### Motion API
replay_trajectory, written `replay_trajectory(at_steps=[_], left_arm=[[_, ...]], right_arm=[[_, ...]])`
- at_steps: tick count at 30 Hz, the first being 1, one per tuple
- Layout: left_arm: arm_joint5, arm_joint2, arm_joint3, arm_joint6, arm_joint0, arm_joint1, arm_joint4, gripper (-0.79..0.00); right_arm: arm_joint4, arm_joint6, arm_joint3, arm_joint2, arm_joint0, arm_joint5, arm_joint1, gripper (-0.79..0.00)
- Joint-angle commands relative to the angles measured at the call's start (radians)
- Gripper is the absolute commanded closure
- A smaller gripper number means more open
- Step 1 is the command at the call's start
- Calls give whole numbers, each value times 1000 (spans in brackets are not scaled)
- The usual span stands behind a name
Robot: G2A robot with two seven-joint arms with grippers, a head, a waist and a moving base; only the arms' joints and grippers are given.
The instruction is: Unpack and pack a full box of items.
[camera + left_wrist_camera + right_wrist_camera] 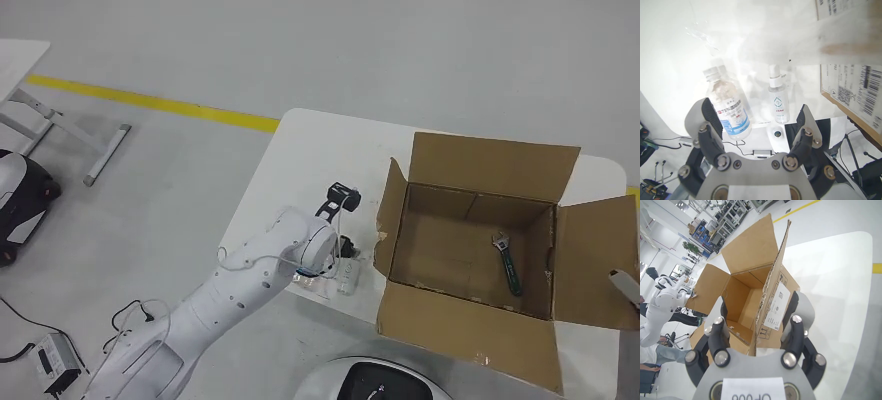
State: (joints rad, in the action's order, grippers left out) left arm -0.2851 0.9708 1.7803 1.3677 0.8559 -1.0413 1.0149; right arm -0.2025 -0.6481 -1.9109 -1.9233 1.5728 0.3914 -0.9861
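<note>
An open cardboard box [470, 330] stands on the white table [320, 150], and a teal-handled wrench [507, 264] lies on its floor. At the table's near edge beside the box lie a clear bottle with a blue label [730, 111] and a small spray bottle [779, 102]. My left gripper [757, 115] hangs open over them; the labelled bottle is close to one finger [711, 113], and I cannot tell if they touch. My right gripper [759, 308] is open at the box's right side, its jaws on either side of a raised flap [772, 279].
The box's labelled outer wall [853, 91] rises close beside the spray bottle. The bottles sit right at the table's rim [761, 124]. Bare tabletop stretches behind the box [330, 140] and on its right side [838, 285]. A yellow floor line [150, 100] runs beyond the table.
</note>
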Motion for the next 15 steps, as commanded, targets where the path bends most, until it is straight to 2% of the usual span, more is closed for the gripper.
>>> replay_trajectory(at_steps=[1,4,5,6,7,8,11,15], left_arm=[[2,42,67,18,18,9,26,-785],[15,111,153,37,41,22,59,-785],[22,134,182,42,47,26,75,-785],[31,156,208,48,54,31,92,-785],[38,178,234,53,59,34,106,-785],[46,200,258,56,64,38,120,-785],[79,253,319,58,73,46,174,-785],[99,294,366,52,81,50,220,-785]], right_arm=[[-9,20,-19,-19,6,8,0,-785],[-25,49,-67,-53,18,22,1,-782],[-35,58,-90,-65,22,29,1,-745],[-49,68,-112,-76,26,38,1,-665],[-65,75,-135,-84,31,46,1,-542],[-82,82,-158,-91,35,50,1,-342],[-154,90,-234,-98,47,66,2,0],[-278,90,-304,-58,50,68,3,0]])
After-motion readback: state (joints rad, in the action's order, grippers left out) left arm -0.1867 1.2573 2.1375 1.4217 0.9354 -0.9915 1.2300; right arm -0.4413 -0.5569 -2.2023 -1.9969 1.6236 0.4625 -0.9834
